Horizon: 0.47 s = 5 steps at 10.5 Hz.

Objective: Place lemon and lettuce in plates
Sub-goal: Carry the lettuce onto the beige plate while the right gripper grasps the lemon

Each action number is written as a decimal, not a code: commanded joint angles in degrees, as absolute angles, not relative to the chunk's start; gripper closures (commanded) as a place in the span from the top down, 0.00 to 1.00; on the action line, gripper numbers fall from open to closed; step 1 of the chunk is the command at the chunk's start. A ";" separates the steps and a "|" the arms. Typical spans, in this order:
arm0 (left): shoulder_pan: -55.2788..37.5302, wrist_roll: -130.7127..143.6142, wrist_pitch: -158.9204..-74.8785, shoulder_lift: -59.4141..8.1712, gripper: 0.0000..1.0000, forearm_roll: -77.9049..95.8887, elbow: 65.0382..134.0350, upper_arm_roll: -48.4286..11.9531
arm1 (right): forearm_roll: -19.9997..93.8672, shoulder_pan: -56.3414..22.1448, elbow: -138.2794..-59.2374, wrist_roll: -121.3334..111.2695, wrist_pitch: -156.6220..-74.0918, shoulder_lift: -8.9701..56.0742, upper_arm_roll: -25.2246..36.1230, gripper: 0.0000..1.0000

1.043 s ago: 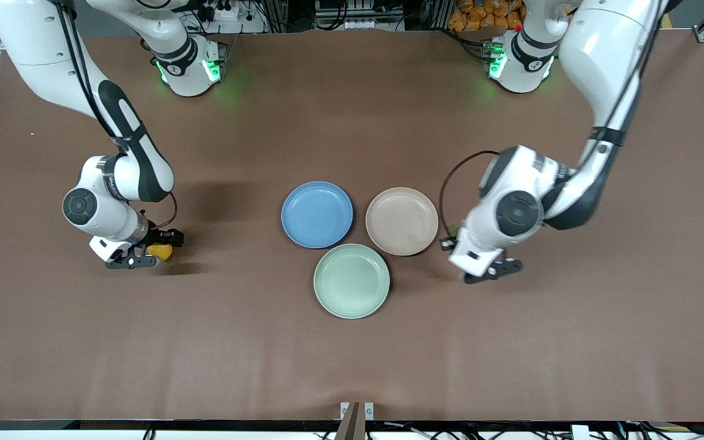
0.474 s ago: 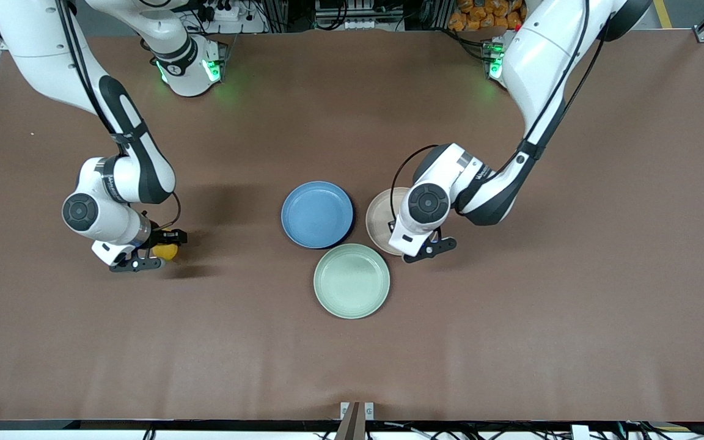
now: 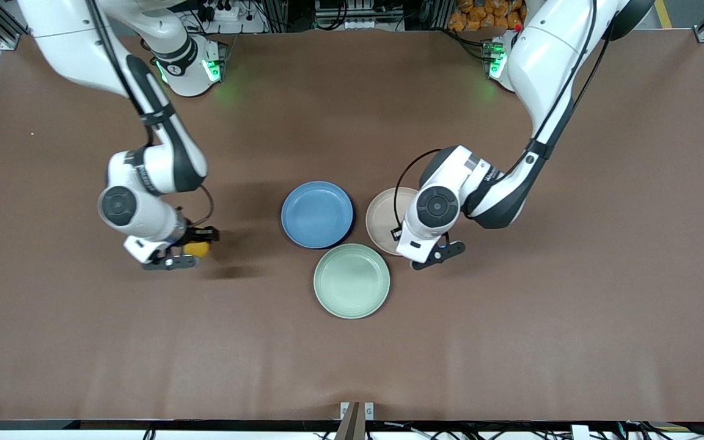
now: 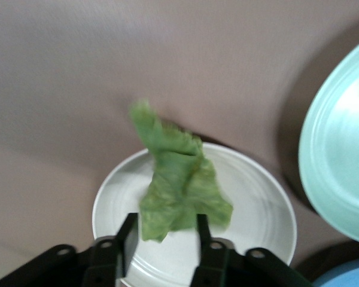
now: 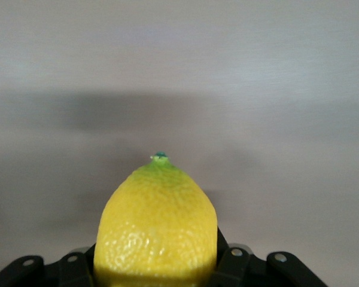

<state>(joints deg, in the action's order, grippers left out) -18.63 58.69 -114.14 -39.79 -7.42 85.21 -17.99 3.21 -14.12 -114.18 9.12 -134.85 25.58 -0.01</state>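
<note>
My right gripper [image 3: 193, 249] is shut on the yellow lemon [image 3: 199, 249] and holds it just above bare table, toward the right arm's end from the blue plate [image 3: 317, 214]. In the right wrist view the lemon [image 5: 157, 227] fills the jaws, stem tip pointing away. My left gripper [image 3: 426, 249] hangs over the beige-pink plate [image 3: 382, 217] and hides much of it. In the left wrist view the green lettuce [image 4: 179, 185] is on or just above that plate [image 4: 257, 197], and the left gripper [image 4: 166, 230] is open, with a gap between one finger and the leaf.
A pale mint-green plate [image 3: 352, 281] sits nearer the front camera, touching the gap between the blue and beige plates; it also shows in the left wrist view [image 4: 341, 155]. Brown table spreads all around the three plates.
My right gripper has carried the lemon toward the blue plate. My left gripper came from beside the beige plate to over it and then shifted slightly.
</note>
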 commanded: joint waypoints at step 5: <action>-14.52 48.12 -108.99 -24.10 1.00 -14.24 85.78 -14.24 | 3.52 -23.36 -108.11 23.01 -134.56 28.12 -4.92 0.00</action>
<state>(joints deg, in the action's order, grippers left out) -16.83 52.99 -110.28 -27.82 -12.65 84.18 -14.56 3.23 -21.97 -110.61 21.09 -134.87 26.39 -3.99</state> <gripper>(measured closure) 0.000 0.410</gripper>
